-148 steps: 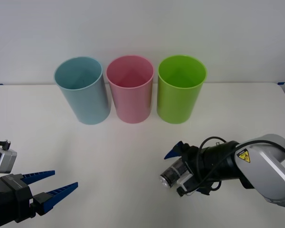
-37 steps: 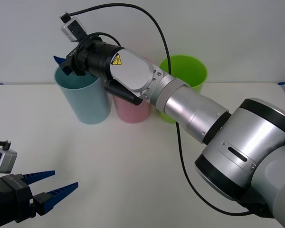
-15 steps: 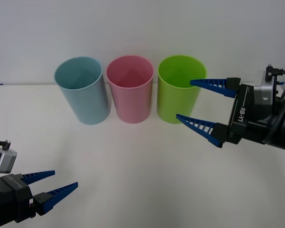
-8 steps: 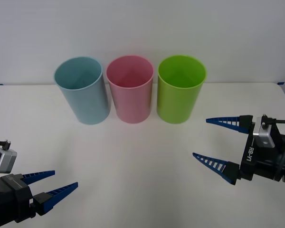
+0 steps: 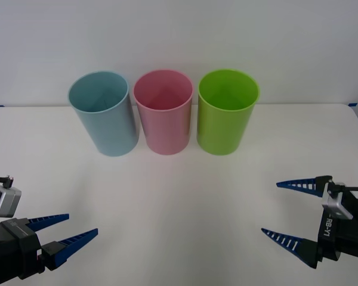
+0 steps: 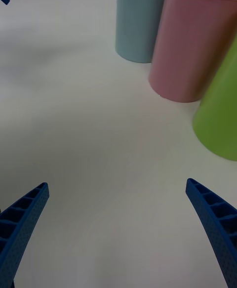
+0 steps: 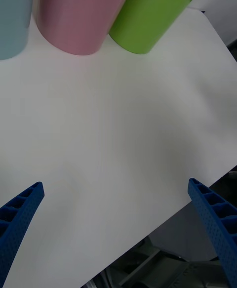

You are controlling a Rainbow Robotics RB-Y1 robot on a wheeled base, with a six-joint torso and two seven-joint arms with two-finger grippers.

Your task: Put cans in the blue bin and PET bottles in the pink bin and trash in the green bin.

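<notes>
Three bins stand in a row at the back of the white table: the blue bin [image 5: 104, 113] on the left, the pink bin [image 5: 164, 111] in the middle, the green bin [image 5: 226, 111] on the right. They show again as the blue bin [image 6: 138, 14], pink bin [image 6: 195, 41] and green bin [image 6: 222, 115], and as the blue bin, pink bin [image 7: 81, 9] and green bin [image 7: 153, 6]. My right gripper [image 5: 293, 213] hangs open and empty at the front right. My left gripper [image 5: 62, 229] rests open at the front left. The can is hidden; no PET bottles or trash in view.
The white table [image 5: 179, 196] stretches from the bins to the front edge, with a pale wall behind. The table's near edge [image 7: 163, 228] lies close under my left gripper.
My right arm carried the can to the blue bin, then came back empty; over the last second it has dropped and pulled back toward the front right, fingers open. The left arm has not moved.
</notes>
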